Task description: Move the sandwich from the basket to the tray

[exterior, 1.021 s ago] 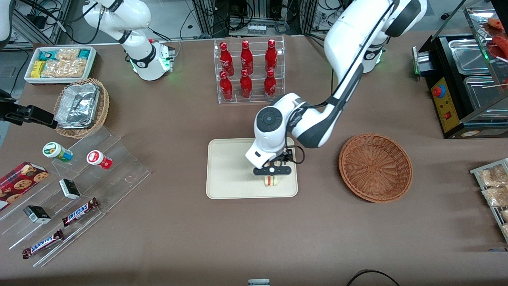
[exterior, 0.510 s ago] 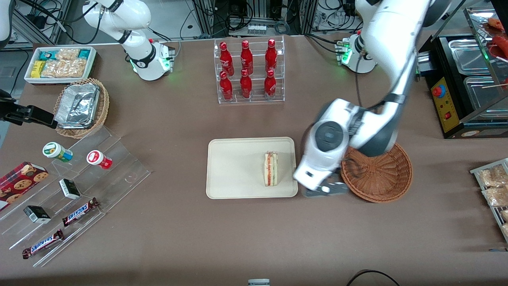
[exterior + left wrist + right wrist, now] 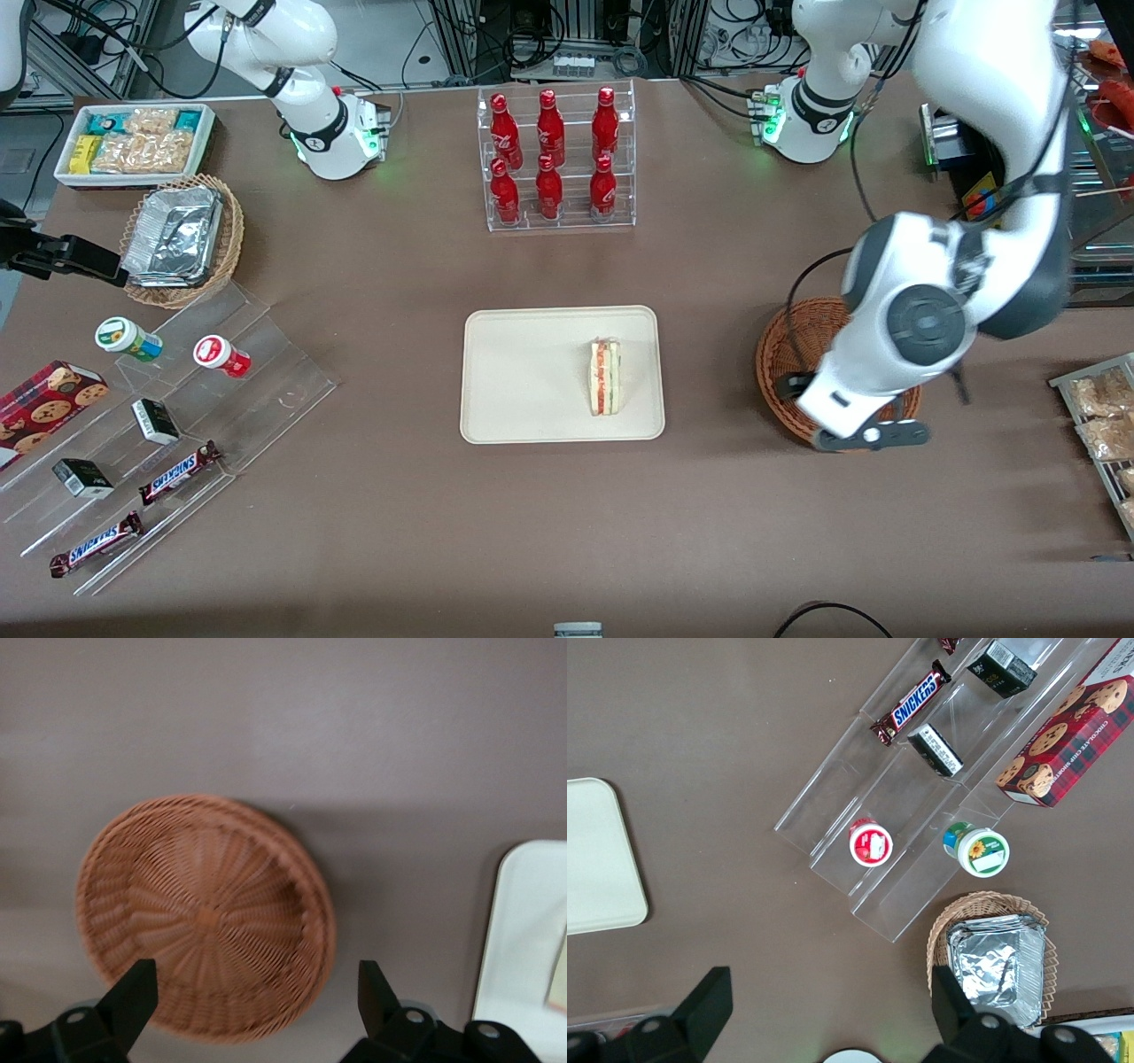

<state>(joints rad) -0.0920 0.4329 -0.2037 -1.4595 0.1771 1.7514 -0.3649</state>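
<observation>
The table (image 3: 567,532) carries everything. On it the tray (image 3: 523,372) lies flat, and the basket (image 3: 204,912) sits near it toward my left, with bare table between the two. The sandwich (image 3: 605,377) rests on the tray, on the part nearest the basket, its red and green cut edge facing up. My gripper (image 3: 257,997) hangs above the basket, fingers (image 3: 133,992) spread wide with nothing between them, well apart from the sandwich.
</observation>
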